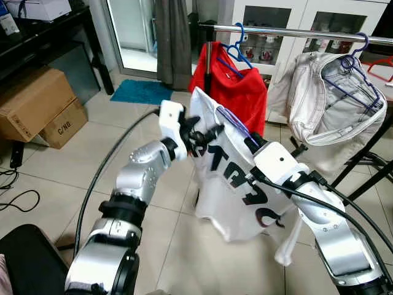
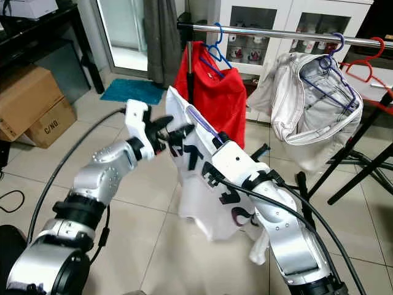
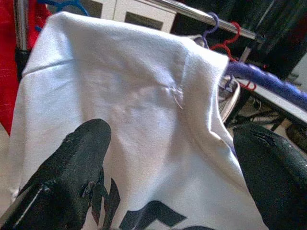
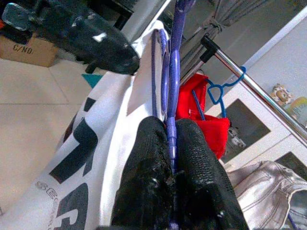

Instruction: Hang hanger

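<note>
So the right hand (image 4: 170, 143) is clamped tight on the purple hanger (image 4: 172, 72), fingers pinched together around its thin bar. That hanger carries a white t-shirt (image 1: 230, 178) with black lettering, held up in the air in front of the clothes rail (image 1: 295, 32) and below it, not hooked on. The left hand (image 1: 206, 138) is up against the shirt's top edge with its fingers (image 3: 72, 167) spread apart, fabric sitting between them, and I can't tell if they actually touch the cloth. On the rail behind the shirt there's a red garment (image 1: 236, 86) on a blue hanger (image 1: 236, 49), and further along the rail a cream jacket (image 1: 325, 92) on its own hanger. Cardboard boxes (image 1: 37, 104) sit on the tile floor well away from the rail.
</note>
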{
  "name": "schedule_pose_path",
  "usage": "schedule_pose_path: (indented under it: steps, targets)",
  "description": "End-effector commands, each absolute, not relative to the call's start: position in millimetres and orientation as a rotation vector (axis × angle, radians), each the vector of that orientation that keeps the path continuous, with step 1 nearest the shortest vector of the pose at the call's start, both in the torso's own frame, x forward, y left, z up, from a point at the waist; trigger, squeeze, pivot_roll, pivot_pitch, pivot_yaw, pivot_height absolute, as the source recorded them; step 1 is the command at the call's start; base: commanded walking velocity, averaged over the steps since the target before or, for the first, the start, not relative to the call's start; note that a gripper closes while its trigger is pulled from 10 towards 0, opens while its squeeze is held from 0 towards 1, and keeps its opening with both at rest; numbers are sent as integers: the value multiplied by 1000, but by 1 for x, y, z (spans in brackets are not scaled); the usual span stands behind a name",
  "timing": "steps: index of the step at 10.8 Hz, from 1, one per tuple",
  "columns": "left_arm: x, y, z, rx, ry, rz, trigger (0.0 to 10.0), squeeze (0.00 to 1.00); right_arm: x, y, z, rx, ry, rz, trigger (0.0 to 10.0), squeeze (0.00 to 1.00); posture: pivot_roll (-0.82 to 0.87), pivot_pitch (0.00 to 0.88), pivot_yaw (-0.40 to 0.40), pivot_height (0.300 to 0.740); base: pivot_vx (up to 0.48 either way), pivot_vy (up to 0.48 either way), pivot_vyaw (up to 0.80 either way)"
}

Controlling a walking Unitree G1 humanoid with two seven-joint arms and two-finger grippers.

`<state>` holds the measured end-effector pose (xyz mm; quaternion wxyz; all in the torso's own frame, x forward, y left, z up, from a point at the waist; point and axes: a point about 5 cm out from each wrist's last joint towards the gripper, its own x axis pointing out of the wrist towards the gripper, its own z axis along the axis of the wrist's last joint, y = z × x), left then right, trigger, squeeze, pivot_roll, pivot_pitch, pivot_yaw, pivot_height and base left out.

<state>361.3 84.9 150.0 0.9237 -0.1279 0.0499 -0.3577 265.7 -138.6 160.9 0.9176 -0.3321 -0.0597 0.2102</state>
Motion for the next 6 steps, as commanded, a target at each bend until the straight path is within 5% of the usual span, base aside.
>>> schedule_pose_path:
  steps: [1, 2, 6]
  targets:
    - [366, 85, 155, -267, 88, -725, 4118, 0, 266, -133, 176, -709, -204, 446, 0, 0, -95, 0, 47, 740, 0, 0, 0]
    - [367, 84, 155, -257, 83, -729, 0, 0, 266, -133, 175, -712, -203, 447, 0, 0, -96, 0, 47, 740, 0, 0, 0]
    - [370, 85, 154, -252, 70, -717, 0, 0, 266, -132, 174, -720, -203, 456, 0, 0, -95, 0, 41, 740, 0, 0, 0]
